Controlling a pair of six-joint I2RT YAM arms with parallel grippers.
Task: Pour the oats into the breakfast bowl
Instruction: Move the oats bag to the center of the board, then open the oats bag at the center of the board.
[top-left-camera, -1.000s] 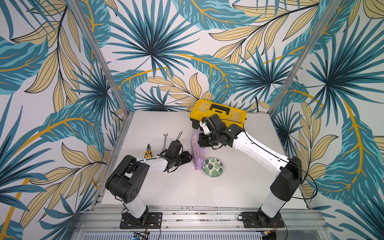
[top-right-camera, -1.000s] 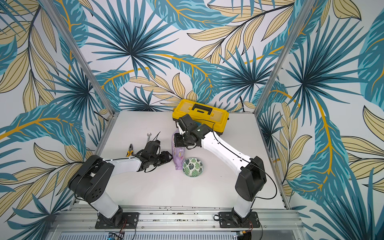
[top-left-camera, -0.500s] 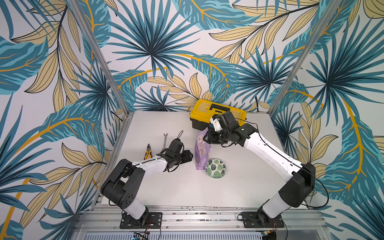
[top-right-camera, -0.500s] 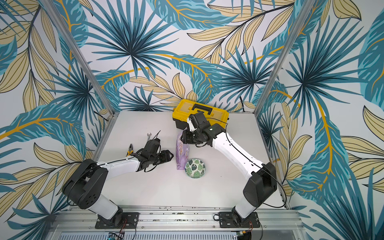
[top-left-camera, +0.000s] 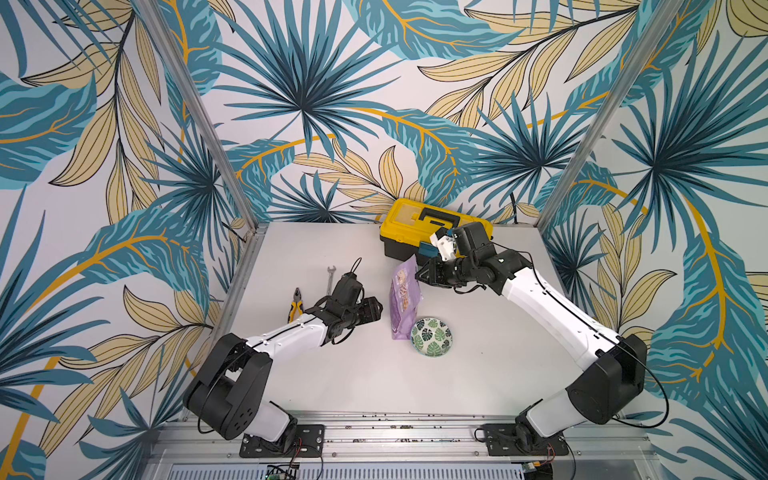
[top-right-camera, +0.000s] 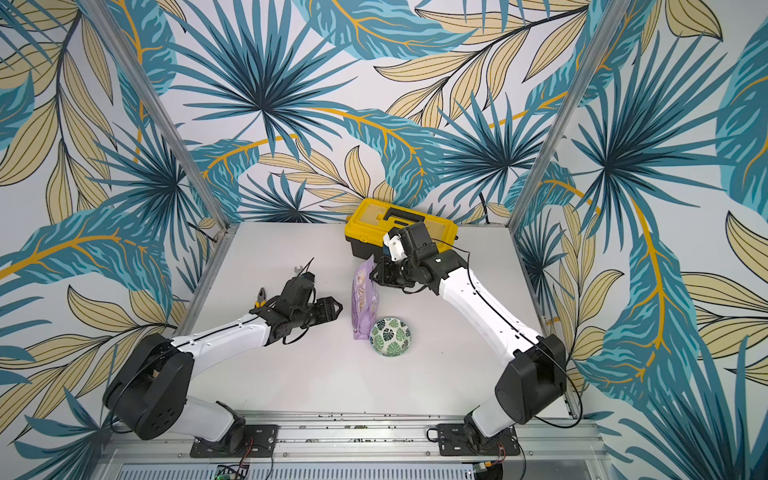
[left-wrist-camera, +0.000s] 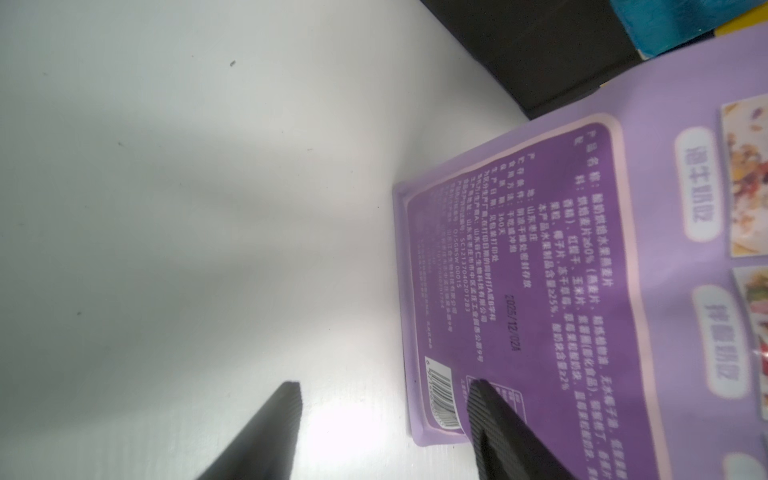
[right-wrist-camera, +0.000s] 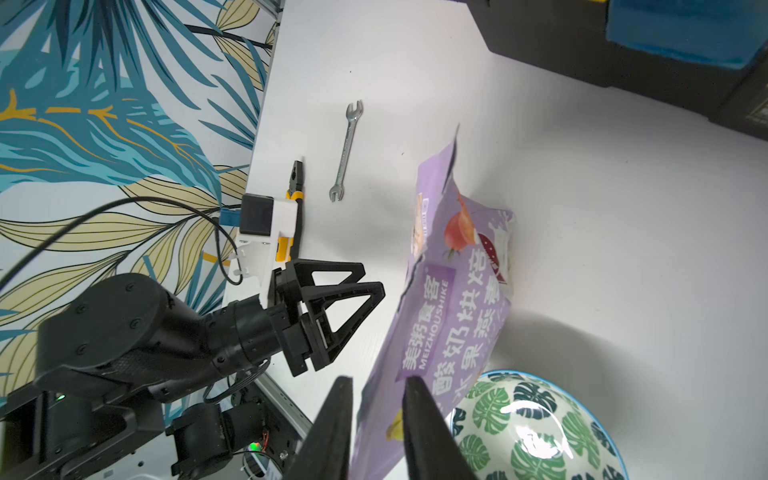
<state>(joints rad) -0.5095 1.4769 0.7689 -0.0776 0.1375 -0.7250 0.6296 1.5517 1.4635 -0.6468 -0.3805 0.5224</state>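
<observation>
2 arms, 1 job: oats to be poured, and none poured yet by the look of it.
Oats: out of sight inside the lilac-purple flat plastic pouch (top-left-camera: 402, 299), which stands on its base on the white desk (top-left-camera: 478, 374), leaning a little in both top views.
Bowl: the small round white ceramic bowl with green leaf pattern (top-left-camera: 431, 337) sits empty just beside the pouch's foot; whether they touch cannot be told.
Left end effector (top-left-camera: 376, 312): wide and holding nothing, level with the pouch's lower half and just short of it.
Right end effector (top-left-camera: 420, 272): narrow, at the pouch's top corner, in front of the yellow-and-black plastic toolbox (top-left-camera: 409, 224). The right wrist view shows lilac film in the gap, but whether it is pinched cannot be told.
Risk 1: a hold on thin film at 1 corner may slip or fold as the pouch tips, dropping it.
Risk 2: the bowl is narrower than the pouch is tall, so a floppy mouth could scatter flakes onto the desk.
Risk 3: with the foot so near, a swinging base could shove the bowl aside.
Since 1 second ago: the right arm has swung outward, its elbow nearer the desk's edge. The pouch stood upright then too, and its top has shifted right. The bowl and the left end effector are about where they were.
</observation>
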